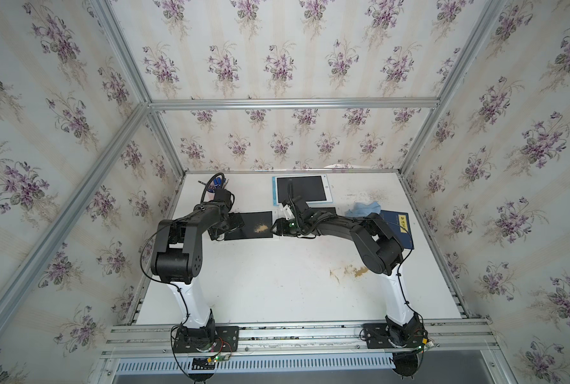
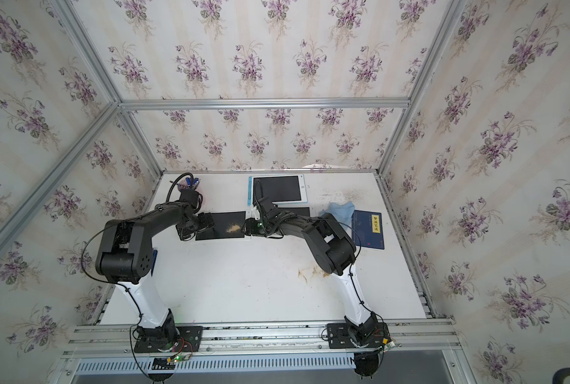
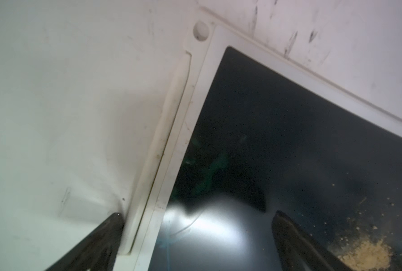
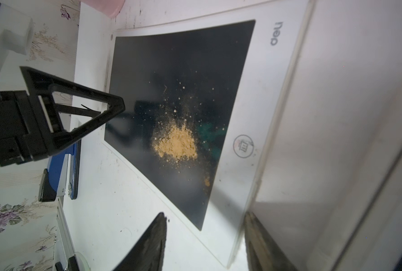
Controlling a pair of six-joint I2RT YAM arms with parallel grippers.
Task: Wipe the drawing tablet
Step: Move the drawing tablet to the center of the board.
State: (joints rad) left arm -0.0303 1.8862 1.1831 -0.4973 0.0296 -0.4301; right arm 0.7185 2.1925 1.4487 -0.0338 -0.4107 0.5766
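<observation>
Tan powder [image 4: 176, 143] sits mid-screen on the drawing tablet [image 1: 253, 221], flat on the bench [image 1: 277, 282]. Left hand [image 3: 197, 214] gapes wide astride one edge, right hand [image 4: 206, 214] half-open at the opposite one, both empty (likely bracing it); blue cloth [image 1: 365, 208] lies unclaimed nearby, so wiping hasn't begun.

Two tablets are counted in clear view, a white-framed drawing tablet [image 1: 250, 221] and a blue-edged drawing tablet [image 1: 310, 188], besides one blue cloth [image 1: 365, 209], one notebook [image 1: 397, 234], one pink cup [image 4: 107, 7], one stapler [image 4: 59, 169] and one powder heap [image 1: 262, 227].
</observation>
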